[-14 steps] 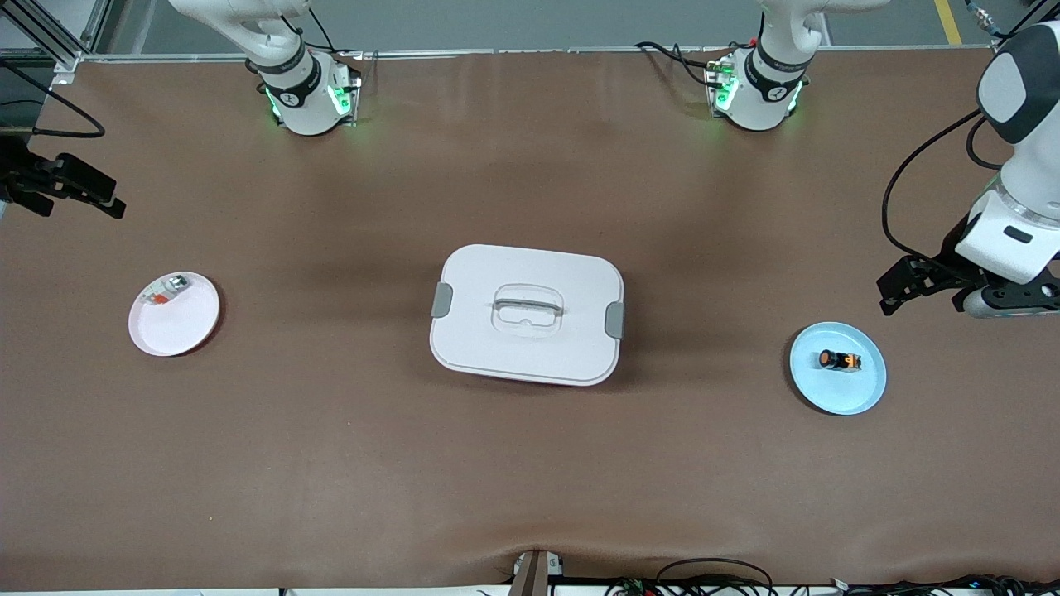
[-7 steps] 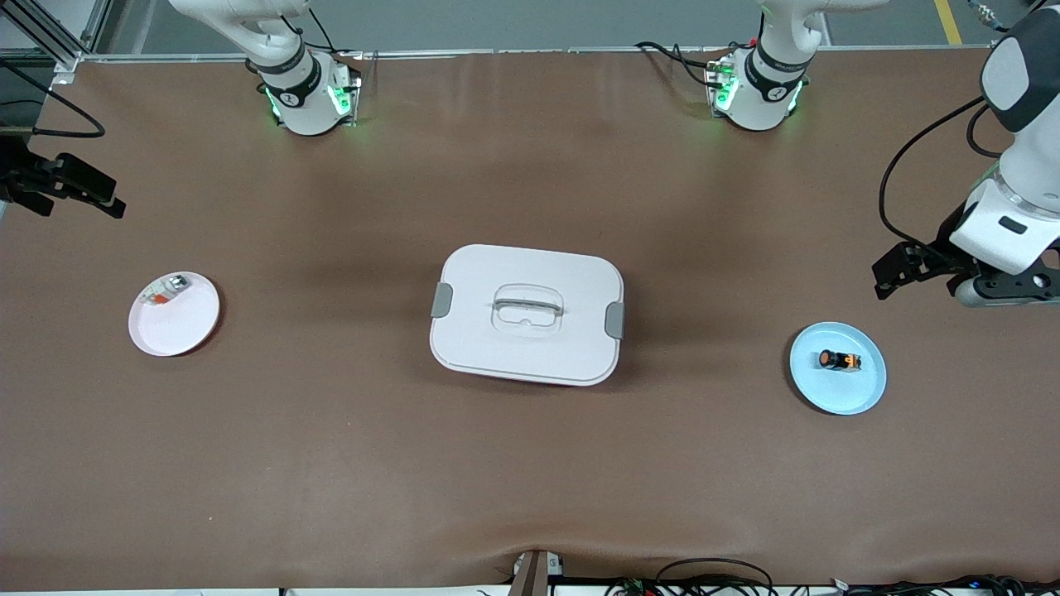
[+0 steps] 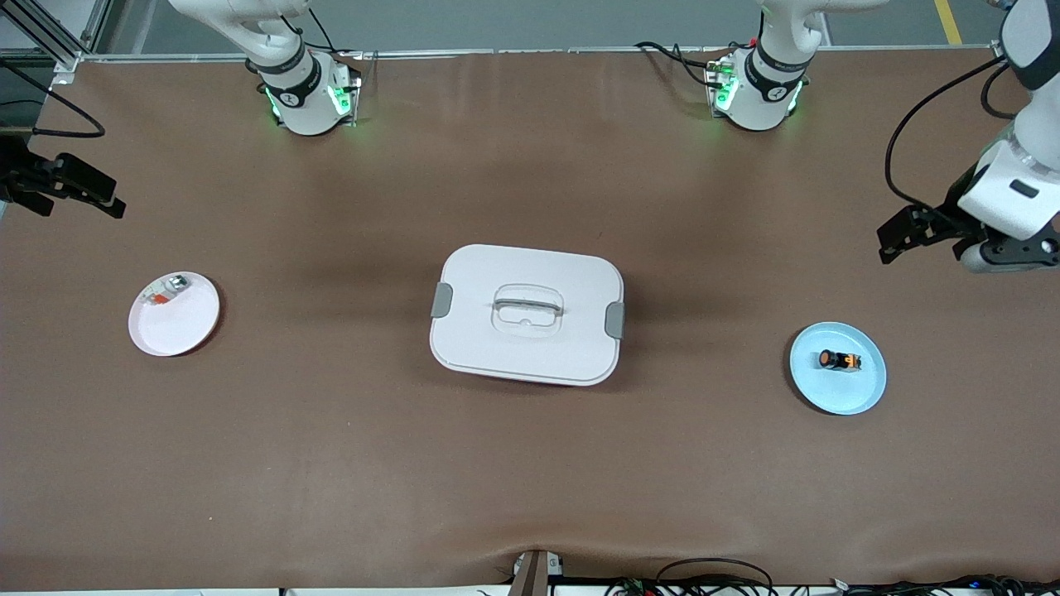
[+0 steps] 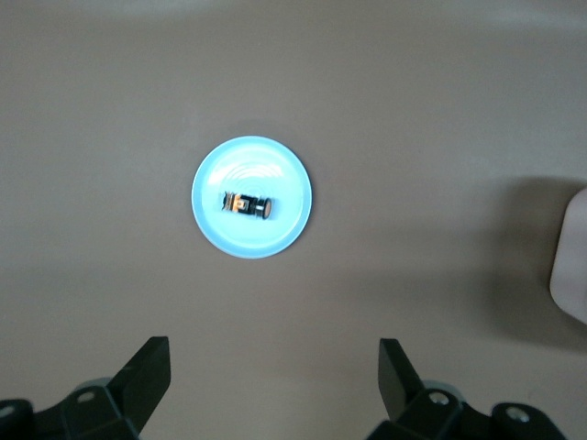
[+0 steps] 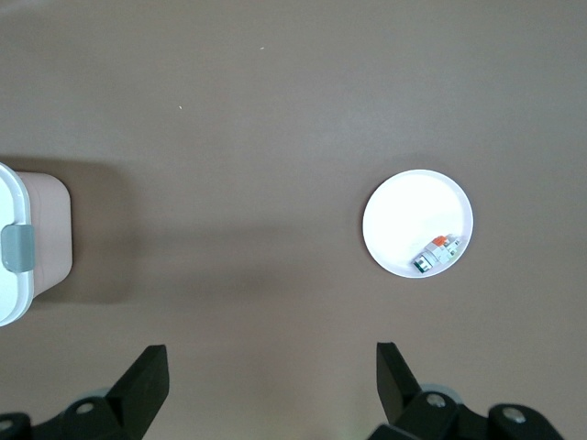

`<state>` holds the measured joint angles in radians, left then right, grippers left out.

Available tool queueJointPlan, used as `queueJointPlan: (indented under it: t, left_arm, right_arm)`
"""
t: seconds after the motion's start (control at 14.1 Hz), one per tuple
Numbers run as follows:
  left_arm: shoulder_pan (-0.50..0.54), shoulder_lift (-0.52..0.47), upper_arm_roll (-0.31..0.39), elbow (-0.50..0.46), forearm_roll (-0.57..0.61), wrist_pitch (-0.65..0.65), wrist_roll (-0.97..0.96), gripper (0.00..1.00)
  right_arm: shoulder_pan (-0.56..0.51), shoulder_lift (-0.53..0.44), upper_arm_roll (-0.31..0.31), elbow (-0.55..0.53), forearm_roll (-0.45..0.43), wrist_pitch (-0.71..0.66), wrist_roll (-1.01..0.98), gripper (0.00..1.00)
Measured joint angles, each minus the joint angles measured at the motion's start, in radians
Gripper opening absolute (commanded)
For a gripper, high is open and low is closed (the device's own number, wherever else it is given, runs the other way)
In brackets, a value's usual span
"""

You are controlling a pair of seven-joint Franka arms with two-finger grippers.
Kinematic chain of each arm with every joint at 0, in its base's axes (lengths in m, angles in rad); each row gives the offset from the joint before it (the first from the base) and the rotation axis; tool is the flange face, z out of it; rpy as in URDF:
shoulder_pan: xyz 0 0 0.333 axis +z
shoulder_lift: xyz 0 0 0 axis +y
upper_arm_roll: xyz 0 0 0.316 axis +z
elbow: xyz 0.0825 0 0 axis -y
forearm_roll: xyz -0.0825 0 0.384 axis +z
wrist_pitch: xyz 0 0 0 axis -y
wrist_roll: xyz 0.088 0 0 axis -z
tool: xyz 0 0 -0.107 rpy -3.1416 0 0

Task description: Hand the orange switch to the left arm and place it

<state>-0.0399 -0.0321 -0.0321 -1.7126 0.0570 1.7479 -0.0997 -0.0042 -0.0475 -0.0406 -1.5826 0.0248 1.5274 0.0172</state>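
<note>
The orange switch [image 3: 838, 360] lies on its side on a light blue plate [image 3: 838, 391] near the left arm's end of the table. The left wrist view looks straight down on the orange switch [image 4: 248, 203] and its plate [image 4: 252, 165]. My left gripper [image 3: 898, 236] hangs open and empty over bare mat beside that plate, its fingertips [image 4: 151, 367] spread wide. My right gripper [image 3: 83, 194] waits open and empty over the table's edge at the right arm's end. The white box [image 3: 527, 314] with grey latches stands closed at the table's middle.
A pale pink plate [image 3: 178, 327] near the right arm's end holds a small silver-grey piece [image 3: 166, 290] with a red-orange bit; the right wrist view shows this plate [image 5: 408, 215] and the box's latch end [image 5: 18, 247]. Cables run along the table's front edge.
The left arm has drawn its gripper away from the blue plate, toward the bases' side of the table. The right arm, switch, plates and box have not moved.
</note>
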Motion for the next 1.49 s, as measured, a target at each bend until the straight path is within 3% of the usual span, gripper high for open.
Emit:
queueJointPlan:
  t: [0.28,1.49]
  left_arm:
    - [0.0,-0.01,0.0,0.063,0.0,-0.065,0.004,1.0]
    - [0.016,-0.008,0.001,0.085,-0.025,-0.1,0.034,1.0]
  right_arm:
    - [0.0,0.0,0.0,0.0,0.0,0.0,0.0,1.0]
    - [0.0,0.0,0.0,0.0,0.0,0.0,0.0,1.0]
